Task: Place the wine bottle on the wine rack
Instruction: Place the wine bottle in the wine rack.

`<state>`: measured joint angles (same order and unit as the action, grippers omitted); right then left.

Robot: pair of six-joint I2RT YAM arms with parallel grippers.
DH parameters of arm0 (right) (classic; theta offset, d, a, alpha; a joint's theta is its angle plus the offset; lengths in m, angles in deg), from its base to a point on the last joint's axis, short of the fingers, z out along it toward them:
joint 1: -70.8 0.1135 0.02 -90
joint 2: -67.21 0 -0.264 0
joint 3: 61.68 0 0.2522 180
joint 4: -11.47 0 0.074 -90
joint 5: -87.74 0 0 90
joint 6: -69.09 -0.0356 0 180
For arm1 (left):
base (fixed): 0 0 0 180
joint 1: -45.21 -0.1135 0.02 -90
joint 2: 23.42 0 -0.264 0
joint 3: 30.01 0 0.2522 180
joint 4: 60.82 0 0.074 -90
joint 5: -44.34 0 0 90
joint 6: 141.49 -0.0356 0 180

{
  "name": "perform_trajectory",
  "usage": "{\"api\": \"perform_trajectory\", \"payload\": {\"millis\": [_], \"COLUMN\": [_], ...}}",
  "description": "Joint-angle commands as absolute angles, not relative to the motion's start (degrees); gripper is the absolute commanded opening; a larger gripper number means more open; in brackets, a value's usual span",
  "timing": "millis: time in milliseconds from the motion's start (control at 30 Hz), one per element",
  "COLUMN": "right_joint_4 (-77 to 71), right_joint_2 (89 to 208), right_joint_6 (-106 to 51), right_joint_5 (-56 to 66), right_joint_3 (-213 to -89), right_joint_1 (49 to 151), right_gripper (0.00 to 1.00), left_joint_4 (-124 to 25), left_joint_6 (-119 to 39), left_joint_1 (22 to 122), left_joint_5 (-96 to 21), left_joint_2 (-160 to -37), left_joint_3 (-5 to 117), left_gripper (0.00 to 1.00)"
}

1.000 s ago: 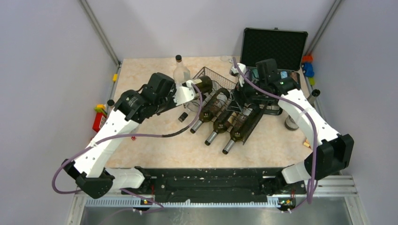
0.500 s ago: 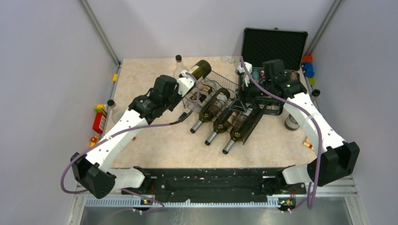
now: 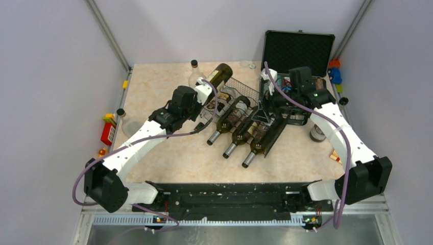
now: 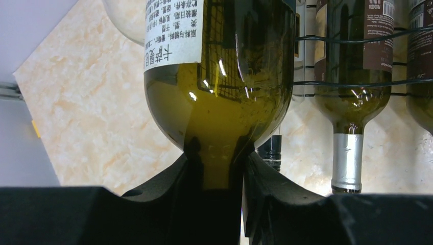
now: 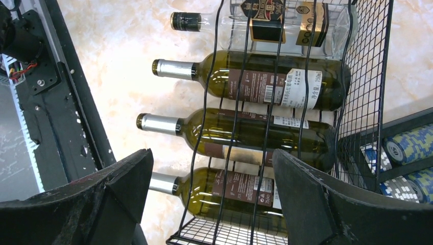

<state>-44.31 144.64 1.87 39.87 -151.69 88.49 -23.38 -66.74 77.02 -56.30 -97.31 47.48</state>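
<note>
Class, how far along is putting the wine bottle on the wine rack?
Done: three wine bottles lie in the wine rack. In hand: the left claw is shut on the neck of a fourth wine bottle, held aloft by the rack's far left corner; the right claw hangs open over the rack. Left: lowering it into a cradle and releasing.

A lab robot test cell: plain lilac walls [image 3: 51,76], aluminium frame posts [image 3: 108,35], a marble-look table [image 3: 168,158].
</note>
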Motion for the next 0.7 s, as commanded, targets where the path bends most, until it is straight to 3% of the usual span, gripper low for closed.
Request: {"api": "perform_trajectory", "payload": {"millis": [0,667], "right_joint_4": [-42.21,-43.56], "right_joint_2": [141.76,137.83], "right_joint_6": [1.67,1.59], "right_joint_5": [41.50,40.21], "right_joint_3": [-150.90,-149.22], "right_joint_1": [87.53,85.70], "right_gripper": [0.89,0.89], "left_joint_4": [-39.14,-46.61], "left_joint_6": [-63.73,-63.57], "left_joint_1": [76.35,74.85], "left_joint_5": [-55.43,-52.70], "left_joint_2": [-97.39,-102.20], "left_joint_3": [47.23,41.49], "left_gripper": [0.00,0.00]}}
